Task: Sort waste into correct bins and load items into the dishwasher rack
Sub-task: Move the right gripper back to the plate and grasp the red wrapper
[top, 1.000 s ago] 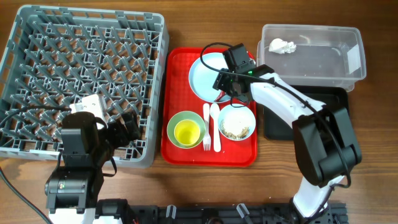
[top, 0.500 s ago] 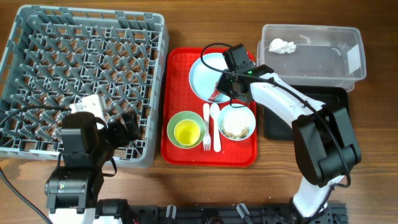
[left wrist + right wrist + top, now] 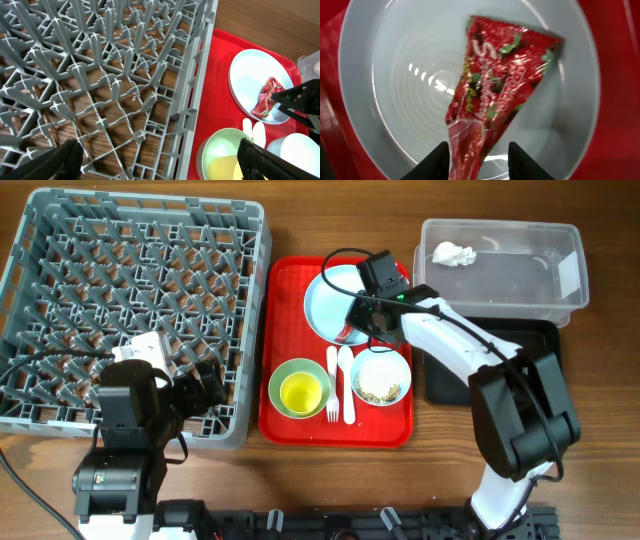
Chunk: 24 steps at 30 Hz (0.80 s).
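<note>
The shiny red wrapper [image 3: 495, 85] lies on the pale blue plate [image 3: 400, 90]. My right gripper [image 3: 480, 160] is open, one finger on each side of the wrapper's lower end. From overhead the right gripper [image 3: 362, 320] hovers over the plate [image 3: 328, 300], with a bit of wrapper [image 3: 346, 333] showing. My left gripper [image 3: 205, 385] is open and empty over the near right corner of the grey dishwasher rack [image 3: 140, 200]. The tissue [image 3: 453, 253] lies in the clear tub [image 3: 520, 275]. Crumbs [image 3: 378, 388] sit in the white bowl [image 3: 403, 365].
The red serving tray [image 3: 285, 280] also carries the green bowl [image 3: 282, 375] with the yellow piece [image 3: 301, 392], the fork [image 3: 332, 385] and the spoon [image 3: 347, 385]. The black tray [image 3: 545, 340] lies in front of the tub, under my right arm.
The right gripper has shifted very slightly over the plate, and a bit of the red wrapper now shows beside it. The left arm has not moved.
</note>
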Tool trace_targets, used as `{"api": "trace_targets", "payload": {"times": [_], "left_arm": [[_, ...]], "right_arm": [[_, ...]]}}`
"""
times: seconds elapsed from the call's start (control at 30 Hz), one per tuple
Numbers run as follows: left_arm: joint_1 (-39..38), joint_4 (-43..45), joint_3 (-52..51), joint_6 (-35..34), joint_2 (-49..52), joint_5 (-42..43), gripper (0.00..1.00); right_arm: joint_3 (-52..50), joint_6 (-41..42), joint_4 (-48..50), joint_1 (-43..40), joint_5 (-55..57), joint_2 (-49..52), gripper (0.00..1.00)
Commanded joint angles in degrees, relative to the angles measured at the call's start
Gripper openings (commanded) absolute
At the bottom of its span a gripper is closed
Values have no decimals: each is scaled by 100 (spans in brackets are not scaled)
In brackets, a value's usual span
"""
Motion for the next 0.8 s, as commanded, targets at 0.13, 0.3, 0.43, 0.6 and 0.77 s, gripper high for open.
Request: {"api": "trace_targets", "payload": {"times": [0.13, 0.3, 0.43, 0.6, 0.77], "left_arm": [[-31, -4, 96, 116, -22, 46, 100], [-31, -4, 96, 116, -22, 46, 100], [-31, -4, 96, 116, -22, 46, 100], [-31, -4, 96, 116, -22, 46, 100], [-31, -2, 96, 116, -22, 46, 100]], "right_arm": [[-44, 485, 39, 352, 153, 155, 39], [-44, 577, 94, 361, 155, 291, 23], [-44, 573, 39, 361, 155, 291, 18], [-44, 688, -52, 367, 153, 299, 4], [-39, 424, -107, 341, 116, 142, 4]]}}
